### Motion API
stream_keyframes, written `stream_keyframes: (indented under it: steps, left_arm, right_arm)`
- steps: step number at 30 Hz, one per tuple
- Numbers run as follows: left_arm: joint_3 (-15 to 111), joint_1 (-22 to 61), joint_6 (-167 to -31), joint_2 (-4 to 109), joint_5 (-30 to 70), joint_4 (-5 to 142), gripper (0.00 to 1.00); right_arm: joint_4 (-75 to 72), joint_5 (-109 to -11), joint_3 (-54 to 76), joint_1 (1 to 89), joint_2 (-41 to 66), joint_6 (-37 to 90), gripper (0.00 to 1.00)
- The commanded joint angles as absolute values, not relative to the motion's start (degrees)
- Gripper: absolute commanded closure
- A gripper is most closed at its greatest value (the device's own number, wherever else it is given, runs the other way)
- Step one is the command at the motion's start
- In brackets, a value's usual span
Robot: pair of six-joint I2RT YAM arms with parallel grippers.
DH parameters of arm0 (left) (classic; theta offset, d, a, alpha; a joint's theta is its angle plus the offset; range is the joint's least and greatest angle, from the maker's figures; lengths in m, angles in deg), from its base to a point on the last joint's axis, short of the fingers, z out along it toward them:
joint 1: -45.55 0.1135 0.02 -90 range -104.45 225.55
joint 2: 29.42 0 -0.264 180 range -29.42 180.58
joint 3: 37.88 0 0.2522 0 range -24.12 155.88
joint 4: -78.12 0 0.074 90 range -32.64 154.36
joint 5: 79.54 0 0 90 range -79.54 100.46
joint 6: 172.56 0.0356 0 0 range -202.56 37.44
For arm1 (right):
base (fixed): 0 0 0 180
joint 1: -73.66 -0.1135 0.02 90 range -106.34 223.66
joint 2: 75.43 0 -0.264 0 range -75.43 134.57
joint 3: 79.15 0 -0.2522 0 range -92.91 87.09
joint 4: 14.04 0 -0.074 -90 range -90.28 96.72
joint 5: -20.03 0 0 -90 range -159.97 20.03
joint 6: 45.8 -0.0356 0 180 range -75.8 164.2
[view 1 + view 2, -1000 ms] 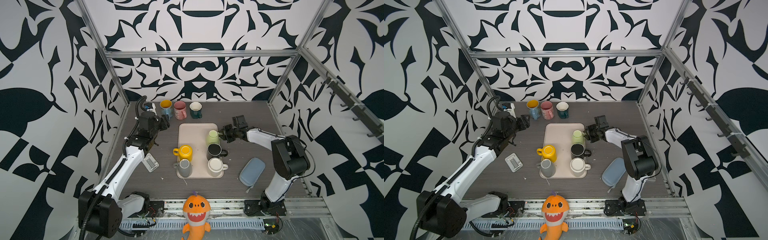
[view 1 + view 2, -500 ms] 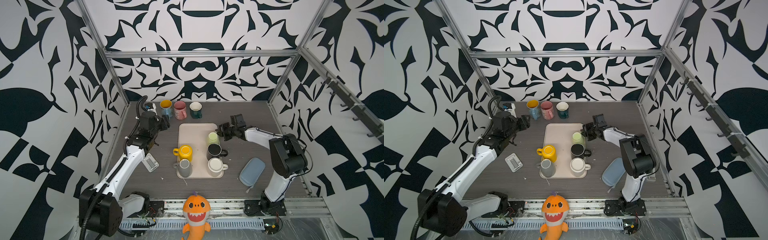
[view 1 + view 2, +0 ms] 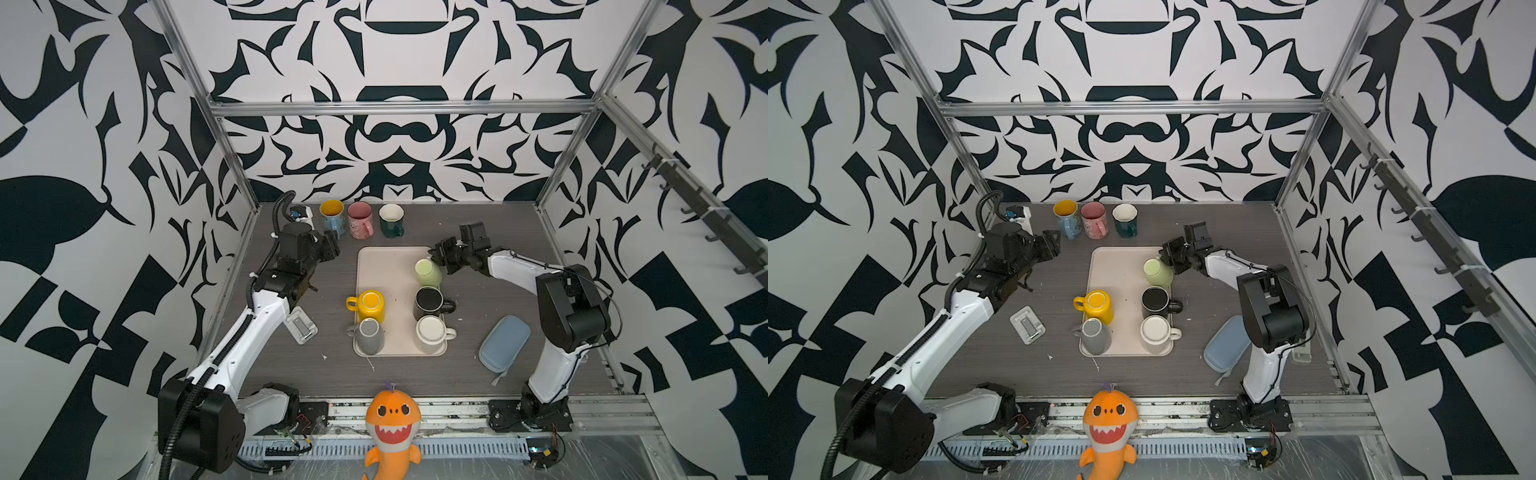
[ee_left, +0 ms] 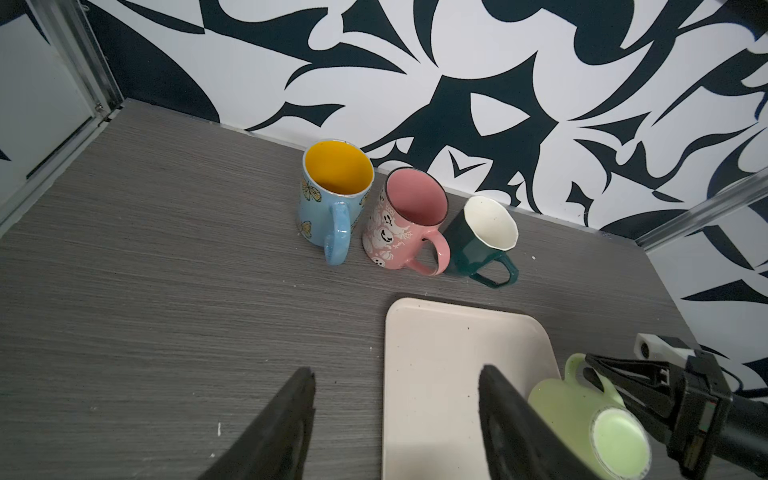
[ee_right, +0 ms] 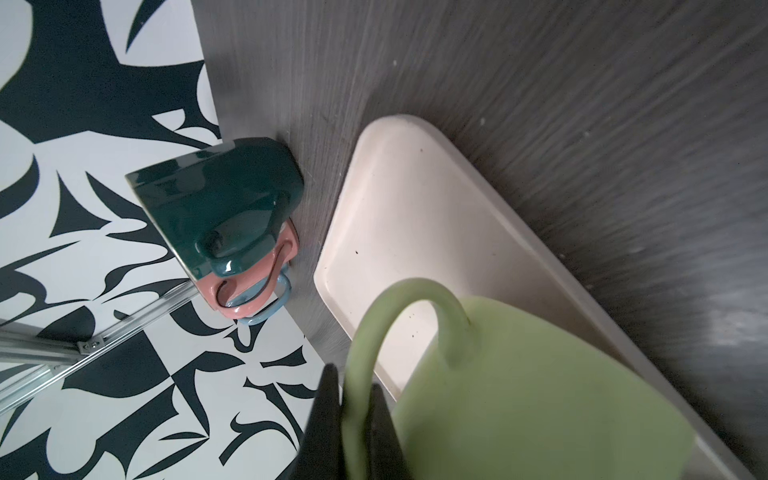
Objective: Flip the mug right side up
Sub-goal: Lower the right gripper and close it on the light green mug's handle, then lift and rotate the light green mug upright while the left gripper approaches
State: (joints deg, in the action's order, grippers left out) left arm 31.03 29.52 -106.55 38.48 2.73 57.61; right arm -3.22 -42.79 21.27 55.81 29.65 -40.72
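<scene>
In both top views the green mug (image 3: pixel 428 272) lies tilted on the tray (image 3: pixel 386 266). Right wrist view: my right gripper (image 5: pixel 353 399) pinches its handle. Left wrist view: my left gripper (image 4: pixel 395 411) hangs released beside the tray

My right gripper (image 5: pixel 353 419) has moved in from beside the green mug (image 5: pixel 540 395) and closed; its handle (image 5: pixel 399 316) now sits pinched between my jaws. Mug now tilted on tray (image 5: pixel 415 208), base raised.
</scene>
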Motion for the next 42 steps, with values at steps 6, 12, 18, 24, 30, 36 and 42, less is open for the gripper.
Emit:
stream_keyframes:
  steps: [6,12,18,24,30,36,42]
  left_arm:
    - [32.8,29.8,-106.6,38.3,2.7,56.3,0.34]
    - [32.9,29.8,-106.6,38.0,2.8,55.7,0.34]
    - [33.0,29.7,-106.7,37.9,2.7,55.7,0.34]
    - [33.4,29.8,-107.1,38.1,3.3,55.6,0.35]
    - [35.5,29.8,-106.6,38.9,5.7,55.3,0.35]
    - [40.3,29.7,-104.2,40.8,11.3,55.0,0.35]
    - [46.9,29.7,-101.5,43.1,20.4,53.5,0.35]
  right_arm:
    - [-13.1,-43.4,21.1,53.2,26.8,-36.3,1.00]
    - [-13.8,-44.0,21.2,51.9,26.8,-34.1,1.00]
    - [-15.6,-44.0,22.1,51.2,26.8,-33.7,1.00]
    - [-16.8,-45.0,22.2,50.4,26.1,-30.8,1.00]
    - [-16.8,-46.5,19.9,49.5,25.4,-24.4,1.00]
    - [-11.9,-50.7,16.3,47.9,22.2,-11.8,1.00]
    - [-6.9,-58.4,13.3,45.0,16.8,6.1,1.00]
